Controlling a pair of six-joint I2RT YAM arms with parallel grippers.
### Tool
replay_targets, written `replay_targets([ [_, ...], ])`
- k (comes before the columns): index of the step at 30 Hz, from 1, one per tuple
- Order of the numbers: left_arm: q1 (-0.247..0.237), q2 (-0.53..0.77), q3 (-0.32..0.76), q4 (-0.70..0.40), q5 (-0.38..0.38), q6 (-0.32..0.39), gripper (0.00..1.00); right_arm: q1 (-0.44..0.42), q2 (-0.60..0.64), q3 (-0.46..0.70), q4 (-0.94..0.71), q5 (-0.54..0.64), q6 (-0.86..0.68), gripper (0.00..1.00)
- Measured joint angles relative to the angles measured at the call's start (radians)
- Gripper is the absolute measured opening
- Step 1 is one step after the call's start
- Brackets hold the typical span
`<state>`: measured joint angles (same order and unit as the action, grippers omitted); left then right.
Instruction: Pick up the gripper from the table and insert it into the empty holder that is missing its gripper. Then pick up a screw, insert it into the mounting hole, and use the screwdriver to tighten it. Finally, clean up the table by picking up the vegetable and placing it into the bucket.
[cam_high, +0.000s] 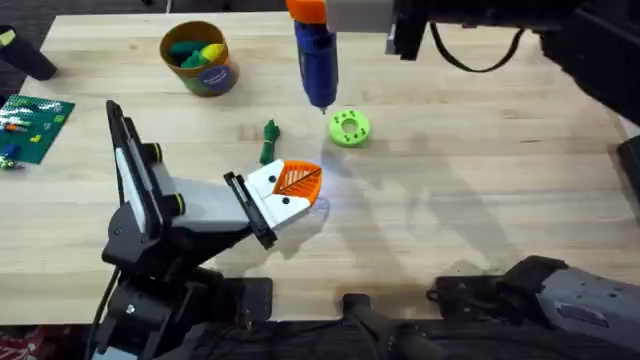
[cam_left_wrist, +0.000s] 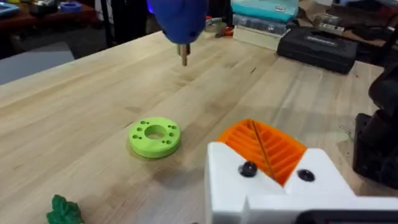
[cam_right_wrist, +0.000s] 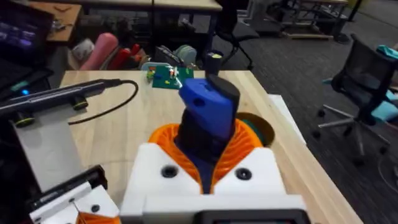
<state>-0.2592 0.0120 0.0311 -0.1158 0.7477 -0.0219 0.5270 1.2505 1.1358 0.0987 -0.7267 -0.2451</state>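
The grey-white holder (cam_high: 150, 200) with yellow-ringed knobs rises from the lower left. Its black end plate carries the white-and-orange gripper, my left gripper (cam_high: 298, 182) (cam_left_wrist: 264, 149); the orange pads are pressed together around nothing. Its white block bears two dark dots, and I cannot tell whether either is the screw. My right gripper (cam_high: 322, 12) (cam_right_wrist: 208, 155) is shut on the blue screwdriver (cam_high: 315, 55) (cam_right_wrist: 208, 109), upright with its tip (cam_left_wrist: 183, 57) above the table beside a lime disc (cam_high: 348, 128) (cam_left_wrist: 155, 136). The dark-green vegetable (cam_high: 269, 142) (cam_left_wrist: 62, 210) lies between disc and holder. The bucket (cam_high: 212, 80) (cam_right_wrist: 266, 129) stands back left.
A green brick board (cam_high: 30, 125) lies at the table's left edge. A black cable (cam_high: 470, 55) loops at the back right. The right arm's dark body (cam_high: 560, 290) crosses the upper right. Bare wood stretches right of the disc.
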Motion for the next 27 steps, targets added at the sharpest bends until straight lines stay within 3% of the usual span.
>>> replay_targets([
  [10, 0.0, 0.0, 0.0, 0.0, 0.0, 0.004, 0.008, 0.086, 0.004, 0.0, 0.132, -0.11, -0.003, 0.059],
  [27, 0.0, 0.0, 0.0, 0.0, 0.0, 0.004, 0.008, 0.167, 0.004, 0.0, 0.216, -0.131, 0.07, 0.059],
])
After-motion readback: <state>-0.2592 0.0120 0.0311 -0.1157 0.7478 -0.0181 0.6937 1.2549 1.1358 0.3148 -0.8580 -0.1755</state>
